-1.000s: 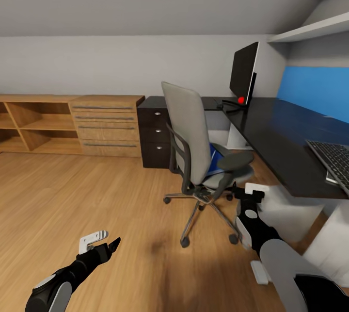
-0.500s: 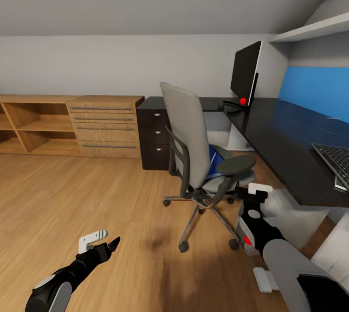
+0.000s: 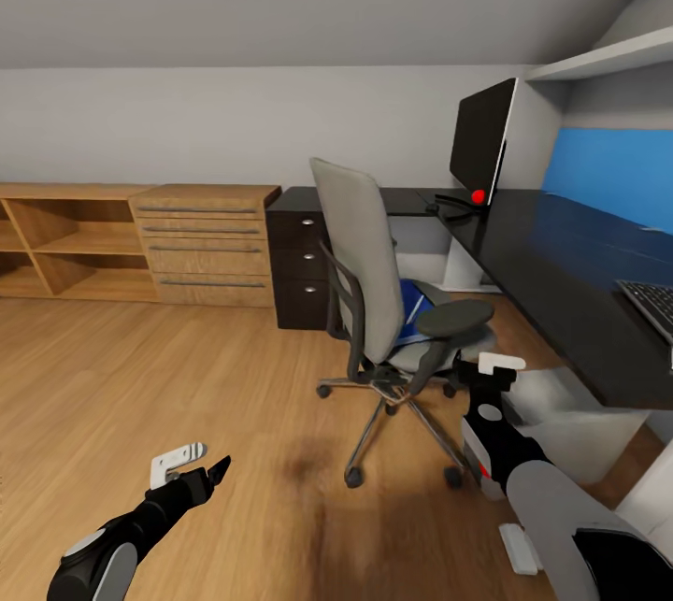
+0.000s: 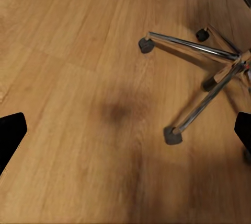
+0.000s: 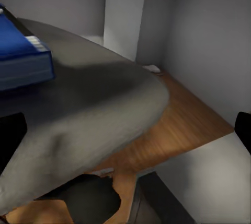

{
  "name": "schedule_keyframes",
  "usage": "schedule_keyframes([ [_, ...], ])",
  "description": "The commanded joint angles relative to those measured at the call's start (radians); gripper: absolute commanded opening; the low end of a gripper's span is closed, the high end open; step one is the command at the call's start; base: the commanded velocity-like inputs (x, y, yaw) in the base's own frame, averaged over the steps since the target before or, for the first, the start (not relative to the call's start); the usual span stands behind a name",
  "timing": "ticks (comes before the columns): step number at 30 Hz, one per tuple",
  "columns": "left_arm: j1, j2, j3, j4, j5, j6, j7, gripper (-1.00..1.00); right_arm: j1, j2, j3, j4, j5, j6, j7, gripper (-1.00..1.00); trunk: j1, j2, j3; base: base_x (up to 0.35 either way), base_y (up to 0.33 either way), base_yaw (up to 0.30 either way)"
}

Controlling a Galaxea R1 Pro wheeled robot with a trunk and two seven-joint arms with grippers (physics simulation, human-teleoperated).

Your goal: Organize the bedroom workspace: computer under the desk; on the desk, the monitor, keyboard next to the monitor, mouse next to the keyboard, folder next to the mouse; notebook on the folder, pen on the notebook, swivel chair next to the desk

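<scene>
The grey swivel chair (image 3: 360,255) stands on the wood floor in front of the black desk (image 3: 561,264). A blue folder (image 3: 409,309) lies on its seat and shows up close as the blue folder (image 5: 21,57) on the grey seat (image 5: 89,114). The dark monitor (image 3: 481,138) stands on the desk's far end with a small red object (image 3: 479,197) at its foot. Part of the keyboard (image 3: 654,302) shows at the desk's right edge. My right gripper (image 3: 488,369) is open, just in front of the seat. My left gripper (image 3: 201,464) hangs open over bare floor.
Wooden shelves and drawers (image 3: 201,241) and a dark drawer unit (image 3: 299,255) line the back wall. A white box (image 3: 561,423) sits under the desk. A small white object (image 3: 519,547) lies by my right arm. The chair's chrome legs and castors (image 4: 209,78) spread near my left gripper.
The whole view has shifted a little, sliding the desk, monitor and keyboard toward the right edge. Both grippers hold the same open pose.
</scene>
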Motion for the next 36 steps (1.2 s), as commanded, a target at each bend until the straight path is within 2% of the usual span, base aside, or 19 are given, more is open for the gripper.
schedule_keyframes([
  [1, -0.001, 0.0, 0.001, -0.001, 0.004, 0.005, -0.003, 1.0, -0.001, 0.001, -0.005, 0.0, 0.009, -0.004, -0.001, 1.0, 0.0, 0.0, -0.001, 0.001, 0.213, 0.0],
  [6, -0.001, 0.0, 0.001, -0.001, 0.004, 0.005, -0.003, 1.0, -0.001, 0.005, 0.001, -0.002, 0.01, -0.005, 0.0, 1.0, 0.0, 0.0, -0.001, 0.0, 0.232, 0.0],
  [14, -0.001, 0.001, 0.001, 0.0, 0.003, 0.006, -0.002, 1.0, -0.001, 0.017, 0.006, -0.003, 0.011, -0.006, 0.0, 1.0, 0.0, 0.0, -0.001, 0.0, 0.019, 0.0],
  [19, -0.001, 0.001, 0.003, -0.001, 0.003, 0.006, -0.002, 1.0, -0.001, 0.036, 0.005, -0.004, 0.007, -0.006, -0.001, 1.0, 0.0, 0.0, -0.004, 0.0, 0.0, 0.026],
  [36, 0.0, 0.001, 0.003, 0.0, 0.003, 0.007, 0.001, 1.0, -0.001, 0.046, 0.003, -0.003, 0.006, -0.02, -0.001, 1.0, 0.0, 0.0, -0.021, 0.0, 0.0, 0.194],
])
